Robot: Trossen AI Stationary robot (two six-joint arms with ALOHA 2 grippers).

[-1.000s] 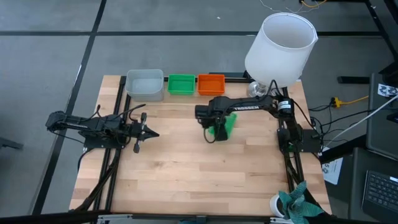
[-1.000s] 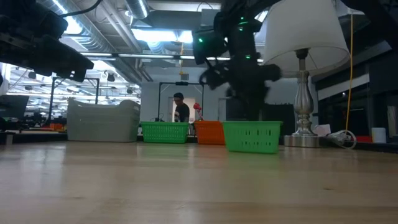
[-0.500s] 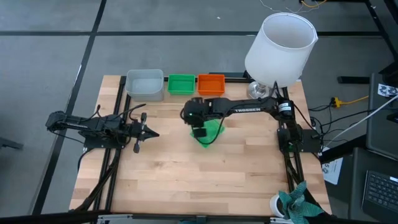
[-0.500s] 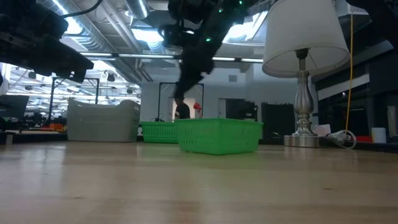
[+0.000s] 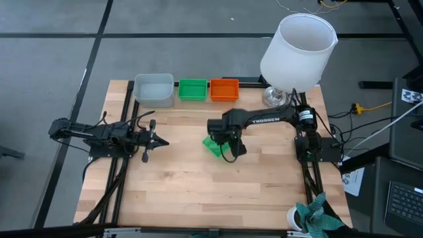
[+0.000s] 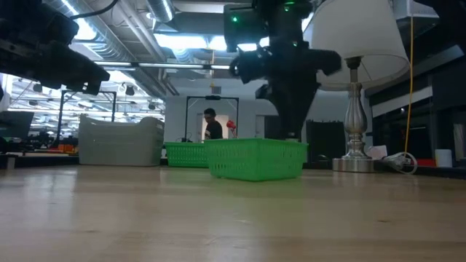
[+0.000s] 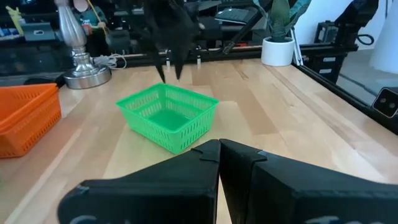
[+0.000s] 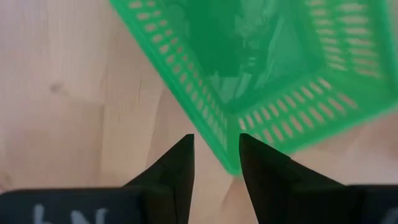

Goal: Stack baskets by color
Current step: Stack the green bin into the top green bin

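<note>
Directly beneath the right gripper [image 5: 228, 147], a loose green basket [image 5: 215, 145] sits flat on the table [image 5: 198, 192]; its corner wall stands below the parted fingers [image 8: 180, 168], unpinched. Beyond lie grey-blue [image 5: 154, 90], green [image 5: 193, 89] and orange baskets [image 5: 224, 89]. Away at the table's left side the left gripper [image 5: 160, 141] rests, pressed together.

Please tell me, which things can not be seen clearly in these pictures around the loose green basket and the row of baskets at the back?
- Loose green basket: the right tool covers its far half in the high view.
- Rim contact: in the right wrist view the basket is blurred, so touching cannot be told.
- Stack counts: grey-blue, green and orange stacks look like single baskets from above.
- Orange stack: mostly hidden behind the loose basket in the low view.
</note>
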